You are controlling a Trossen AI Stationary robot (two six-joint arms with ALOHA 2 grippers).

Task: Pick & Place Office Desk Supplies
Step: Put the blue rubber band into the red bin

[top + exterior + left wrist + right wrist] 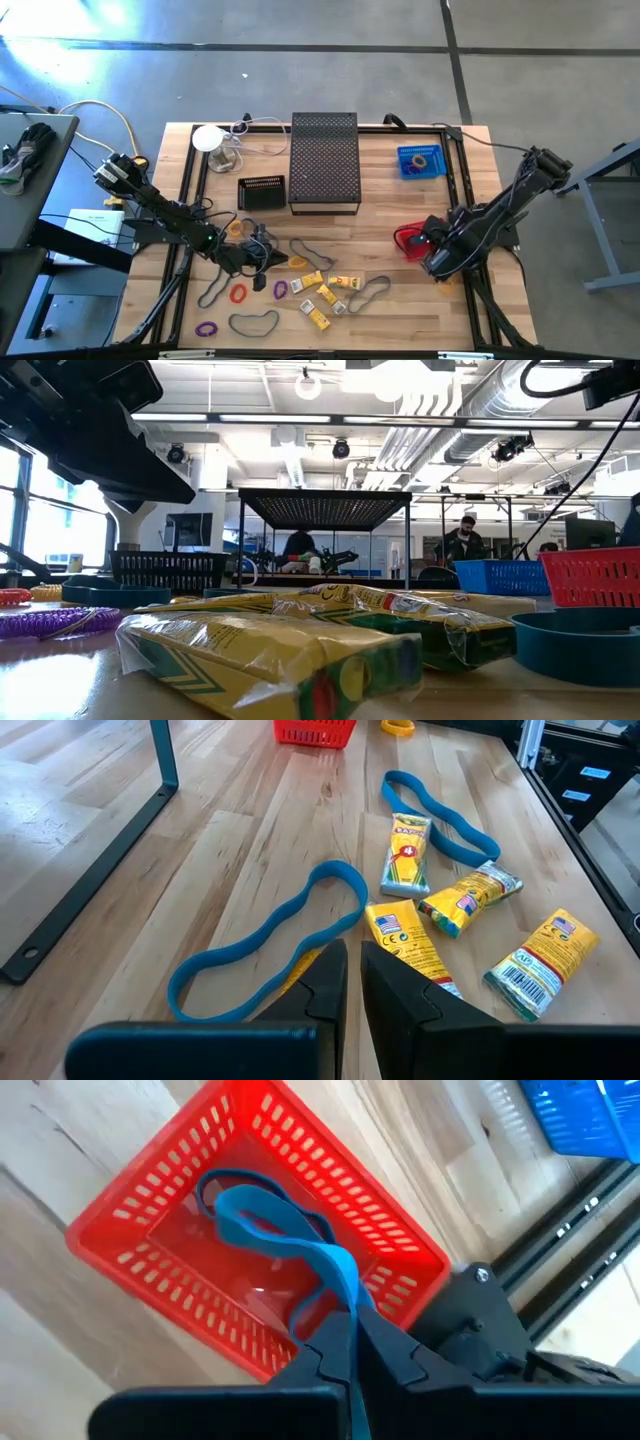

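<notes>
Loose supplies lie flat on the table's near half. There are dark band loops (pixel 255 322), small purple (pixel 207 328) and red (pixel 238 293) bands, and yellow crayon packets (pixel 318 318). My left gripper (pixel 265 258) hovers above them. In the left wrist view its fingers (pixel 330 982) stand almost together, beside a blue band (pixel 265 935) and a yellow packet (pixel 400 935). My right gripper (pixel 432 252) is over the red basket (pixel 408 240), shut on a blue band (pixel 270 1220). My left gripper: its fingertips touch neither the yellow packet nor the table under them. My right gripper pinches one end of the blue band's loop (pixel 345 1285) between its two fingers, coming from above. The band hangs slack below the fingers, and its other end (pixel 235 1190) lies inside the red basket (pixel 130 1270).
A black mesh stand (pixel 325 160) occupies the table's middle, with a small black basket (pixel 262 192) on its left and a blue basket (pixel 420 160) far right. A white round object (pixel 208 138) and cables sit at the far left corner. Black frame bars (pixel 190 190) run along the edges.
</notes>
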